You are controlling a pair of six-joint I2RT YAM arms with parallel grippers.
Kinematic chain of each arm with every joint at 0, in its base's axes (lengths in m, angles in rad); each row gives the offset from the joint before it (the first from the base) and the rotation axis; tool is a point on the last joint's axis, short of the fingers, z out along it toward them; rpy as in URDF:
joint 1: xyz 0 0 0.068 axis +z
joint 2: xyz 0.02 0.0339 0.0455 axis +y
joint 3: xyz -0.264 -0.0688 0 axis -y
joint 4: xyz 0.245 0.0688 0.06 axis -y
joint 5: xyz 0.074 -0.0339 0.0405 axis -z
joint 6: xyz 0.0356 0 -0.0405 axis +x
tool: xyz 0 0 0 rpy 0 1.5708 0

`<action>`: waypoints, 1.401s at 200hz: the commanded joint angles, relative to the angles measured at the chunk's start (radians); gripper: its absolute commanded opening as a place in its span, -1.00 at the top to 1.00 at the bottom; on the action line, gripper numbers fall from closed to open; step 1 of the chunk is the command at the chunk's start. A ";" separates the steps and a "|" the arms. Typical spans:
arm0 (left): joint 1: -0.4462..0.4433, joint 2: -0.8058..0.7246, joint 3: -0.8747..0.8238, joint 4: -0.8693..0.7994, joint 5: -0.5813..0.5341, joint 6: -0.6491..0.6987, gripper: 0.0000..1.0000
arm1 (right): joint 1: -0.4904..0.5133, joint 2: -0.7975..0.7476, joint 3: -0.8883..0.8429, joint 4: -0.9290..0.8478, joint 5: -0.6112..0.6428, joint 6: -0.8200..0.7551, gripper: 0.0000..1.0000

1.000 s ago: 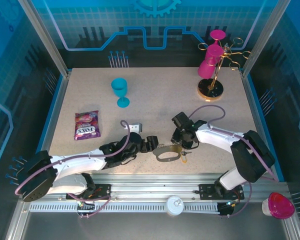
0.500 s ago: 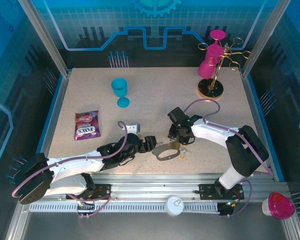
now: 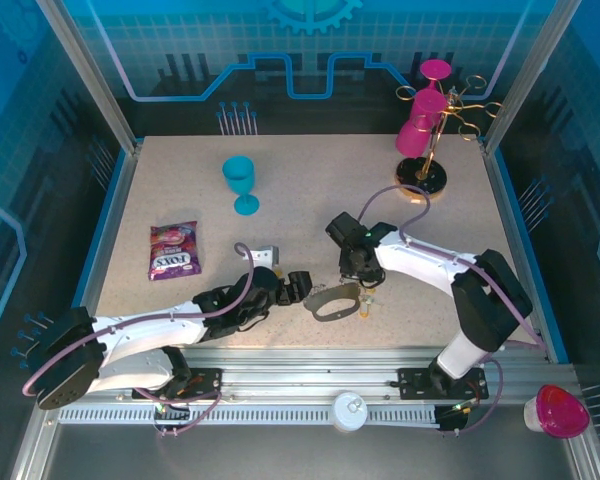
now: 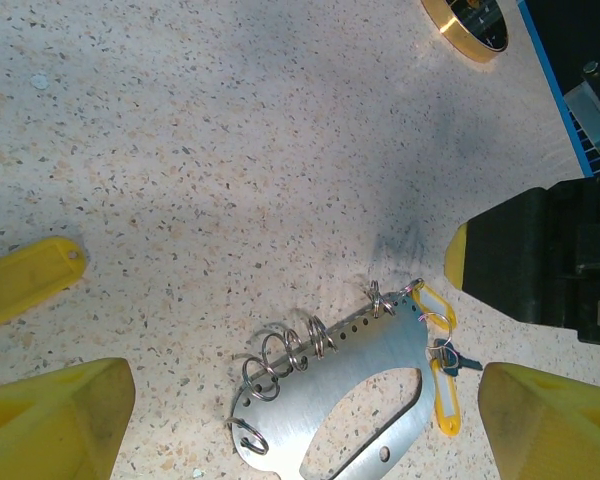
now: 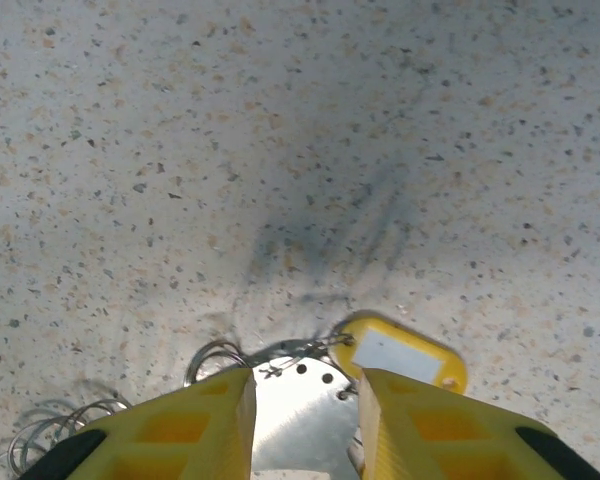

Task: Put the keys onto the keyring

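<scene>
Holding left gripper [image 3: 298, 288] spread wide beside keyring [image 4: 365, 375]; hovering right gripper [image 5: 305, 410] narrowed over its edge, cannot tell if gripping. Aiming to pin keyring flat before threading keys [image 4: 442, 395].

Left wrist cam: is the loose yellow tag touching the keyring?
No, the yellow tag lies on the table well apart from the keyring.
</scene>
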 commanded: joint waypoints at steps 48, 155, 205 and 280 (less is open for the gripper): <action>-0.002 -0.046 -0.026 -0.020 -0.026 0.014 -0.78 | 0.088 0.135 0.136 -0.140 0.107 0.107 0.47; -0.002 -0.133 -0.062 -0.059 -0.070 0.015 -0.78 | 0.102 -0.055 -0.019 0.016 0.038 -0.742 0.67; -0.002 -0.121 -0.061 -0.048 -0.051 -0.010 -0.78 | 0.076 -0.046 -0.025 -0.010 -0.074 -0.926 0.64; -0.002 -0.137 -0.069 -0.045 -0.034 -0.025 -0.78 | 0.087 0.080 0.046 -0.038 -0.033 -0.923 0.58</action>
